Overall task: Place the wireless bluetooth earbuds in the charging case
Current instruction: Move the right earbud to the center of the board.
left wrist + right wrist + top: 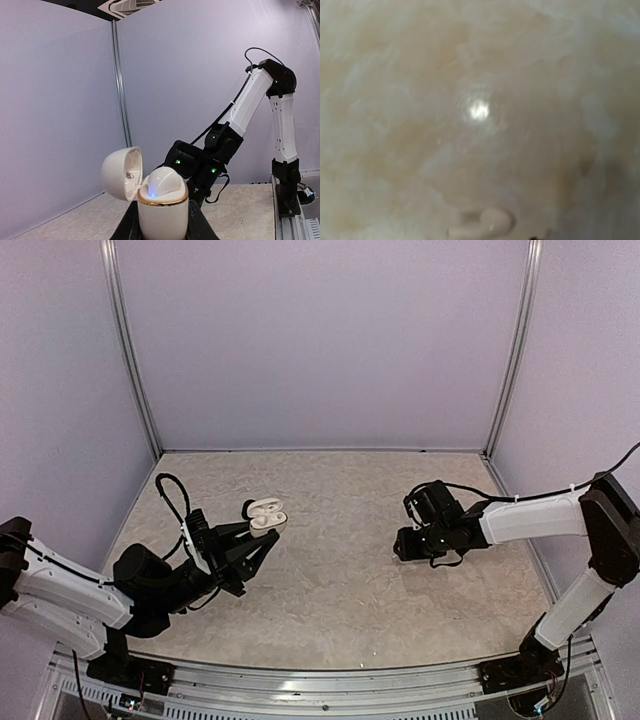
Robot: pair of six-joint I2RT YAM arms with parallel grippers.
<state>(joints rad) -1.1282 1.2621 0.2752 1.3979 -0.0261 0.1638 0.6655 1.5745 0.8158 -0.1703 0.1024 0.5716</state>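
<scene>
My left gripper (264,531) is shut on the white charging case (162,217), holding it upright above the table. The case has a gold rim and its lid (121,172) is swung open to the back. One white earbud (163,181) sits in the case with a small blue light at its base. A second white earbud (487,223) lies on the table at the bottom edge of the blurred right wrist view. My right gripper (403,545) points down at the table on the right; its fingers do not show in its own view.
The marbled beige table (330,580) is walled by pale panels at the back and both sides. The right arm (250,100) reaches in from the right. An aluminium rail (330,685) runs along the near edge.
</scene>
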